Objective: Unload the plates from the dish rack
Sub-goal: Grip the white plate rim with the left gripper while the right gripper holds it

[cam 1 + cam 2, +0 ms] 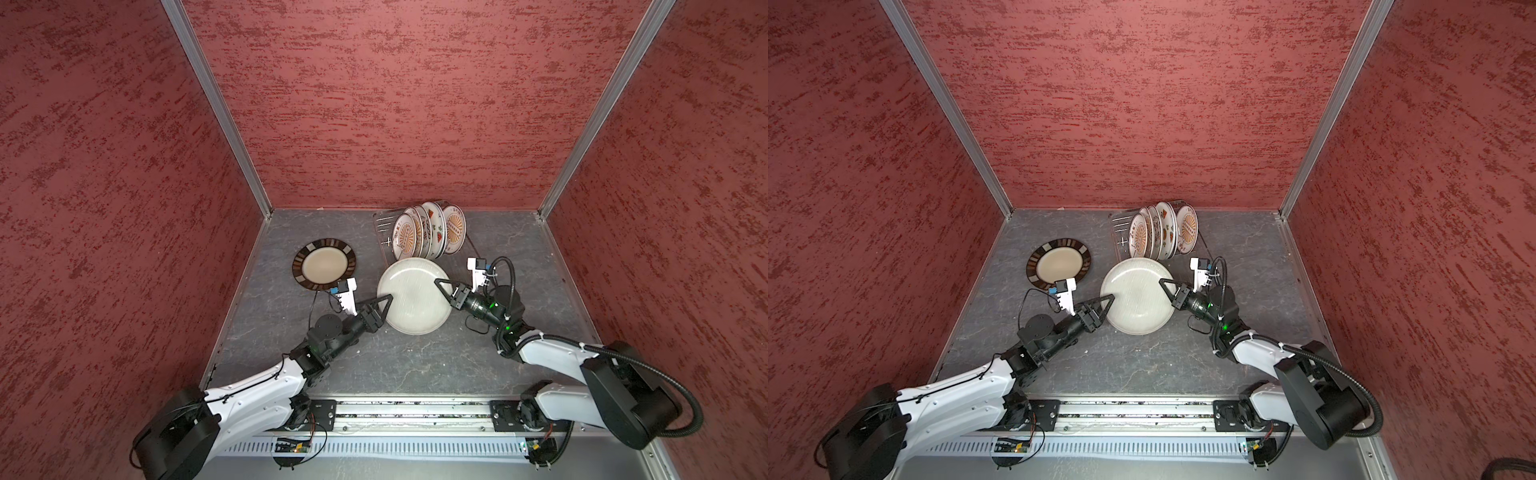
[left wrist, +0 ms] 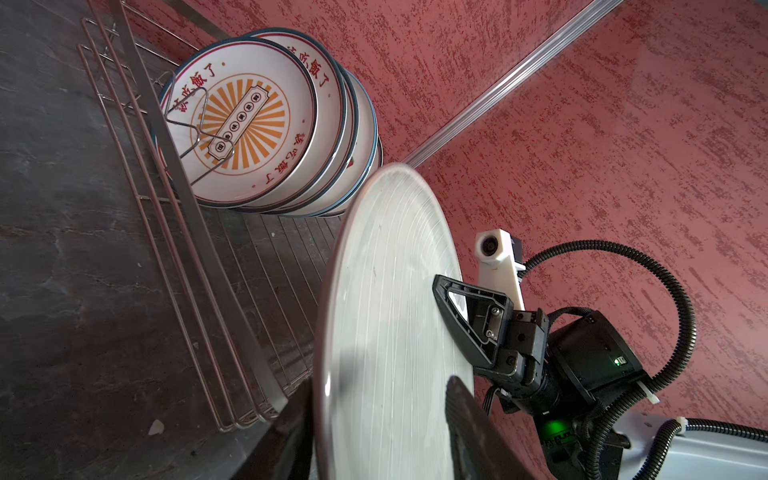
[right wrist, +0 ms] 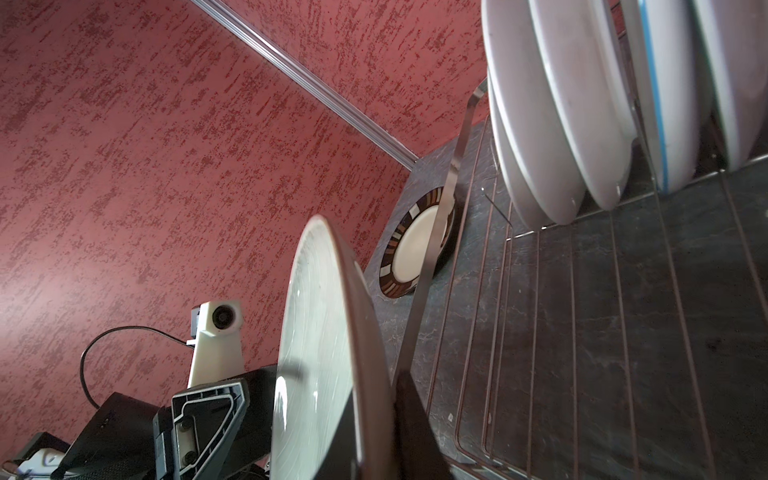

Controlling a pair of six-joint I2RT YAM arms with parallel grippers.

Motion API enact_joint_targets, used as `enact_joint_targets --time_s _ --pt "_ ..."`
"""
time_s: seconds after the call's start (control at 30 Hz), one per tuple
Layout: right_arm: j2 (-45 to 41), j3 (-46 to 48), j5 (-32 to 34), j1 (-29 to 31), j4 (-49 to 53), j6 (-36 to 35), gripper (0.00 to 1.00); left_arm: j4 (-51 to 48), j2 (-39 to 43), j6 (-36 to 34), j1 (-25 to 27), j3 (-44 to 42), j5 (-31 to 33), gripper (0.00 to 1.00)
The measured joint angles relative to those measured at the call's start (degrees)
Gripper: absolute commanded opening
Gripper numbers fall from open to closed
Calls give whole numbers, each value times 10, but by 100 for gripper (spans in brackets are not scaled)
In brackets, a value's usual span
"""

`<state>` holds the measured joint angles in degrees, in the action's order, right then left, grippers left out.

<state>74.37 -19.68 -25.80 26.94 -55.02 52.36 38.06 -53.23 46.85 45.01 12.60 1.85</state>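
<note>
Over the grey desk [image 1: 415, 365] my right hand [image 1: 440, 285] clamps the white plate [image 1: 413, 303]; whether my left hand [image 1: 388, 299] grips yet I cannot tell, so early release risks dropping it.

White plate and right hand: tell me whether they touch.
Touching. The left wrist view shows the right hand clamped on the rim of the white plate, one finger flat against its face.
</note>
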Motion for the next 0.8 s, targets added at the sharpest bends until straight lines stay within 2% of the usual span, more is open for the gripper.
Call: enact_joint_targets --time_s 0.47,0.8 --pt "4 0 -9 3 -31 2 0 -56 6 5 16 14 -8 22" --pt "6 0 -10 6 -46 -21 0 -66 8 40 12 16 -9 7"
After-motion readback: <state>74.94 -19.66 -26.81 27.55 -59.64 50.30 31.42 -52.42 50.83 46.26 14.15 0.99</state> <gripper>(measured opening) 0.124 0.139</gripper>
